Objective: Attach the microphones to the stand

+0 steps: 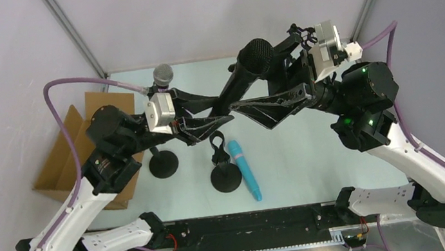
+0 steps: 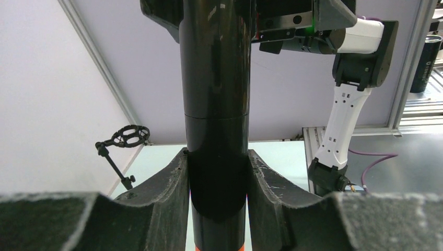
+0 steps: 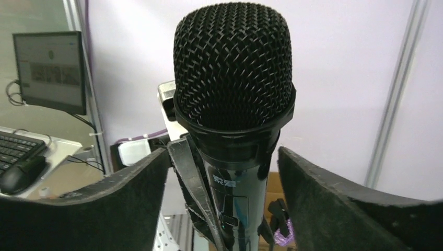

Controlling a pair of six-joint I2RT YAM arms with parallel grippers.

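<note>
**Inspector:** Has the state of the left end effector (image 2: 218, 201) been recorded?

**Assessor:** It is recorded as clamped on the black microphone (image 2: 215, 104). In the left wrist view both fingers (image 2: 166, 193) are seen pressed against the lower barrel. An orange-red band (image 2: 219, 248) is seen just below them, at the bottom edge of that view.

**Inspector:** And the right end effector (image 3: 230, 204)?

**Assessor:** Its jaws are noted as wide. In the right wrist view the fingers (image 3: 130, 201) are set either side of the barrel, just below the black mesh head (image 3: 233, 68). A gap is seen on each side, and no contact is observed.

**Inspector:** Where is the black microphone placed?

**Assessor:** It is held clear of the counter (image 1: 301, 154), between the two arms. In the overhead view it is seen tilted, with the head raised and pointed toward the far right.

**Inspector:** Are the other microphones accounted for?

**Assessor:** The light blue microphone (image 1: 245, 169) is found lying flat on the counter, just beside the round base of a black stand (image 1: 226, 178). Whether the two touch cannot be told. The clip (image 1: 218, 145) of that stand is seen upright above the base. A silver mesh head (image 1: 163, 75) is noted above the left wrist, and the body beneath it is hidden by the arm.

**Inspector:** Anything further on the counter?

**Assessor:** A second round base (image 1: 163, 164) is noted near the left arm. A cardboard box (image 1: 74, 151) is recorded at the counter's left edge.
</note>
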